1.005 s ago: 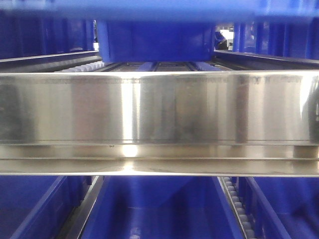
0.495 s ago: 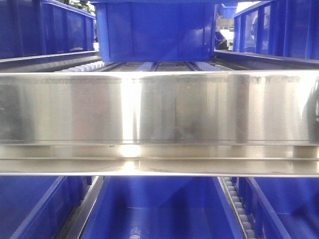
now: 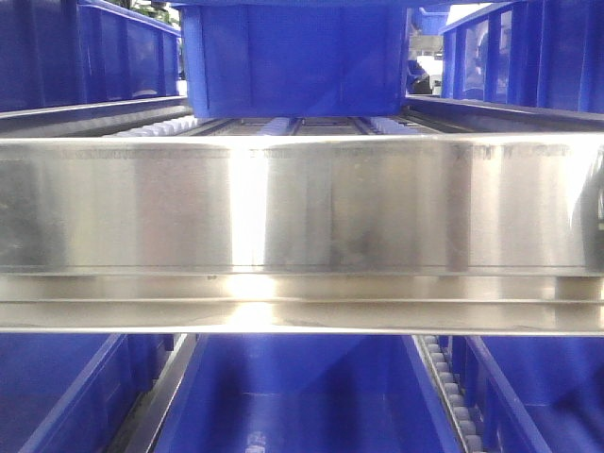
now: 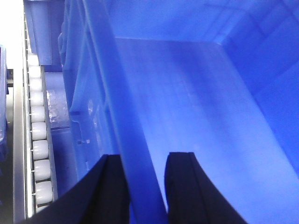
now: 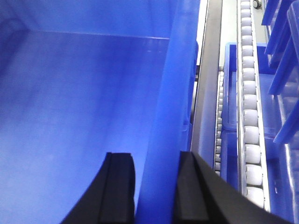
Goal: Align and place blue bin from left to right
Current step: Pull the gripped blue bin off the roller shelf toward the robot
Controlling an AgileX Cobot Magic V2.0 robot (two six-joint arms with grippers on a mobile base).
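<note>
The blue bin (image 3: 293,61) sits in the middle lane behind the steel rail, its smooth front wall facing me. In the left wrist view I look down into the blue bin (image 4: 196,107). My left gripper (image 4: 145,156) straddles its left wall, one black finger outside and one inside, closed onto the rim. In the right wrist view my right gripper (image 5: 153,154) grips the right wall of the blue bin (image 5: 70,116) the same way. Neither gripper shows in the front view.
A shiny steel rail (image 3: 302,203) crosses the front view. Darker blue bins stand at the left (image 3: 85,52) and right (image 3: 519,52), and more lie below (image 3: 302,396). White roller tracks (image 4: 37,140) (image 5: 247,93) run along both sides of the bin.
A blurred blue band across the top of the front view has gone, and the middle bin's face now shows taller. Over the last half second nothing has moved.
</note>
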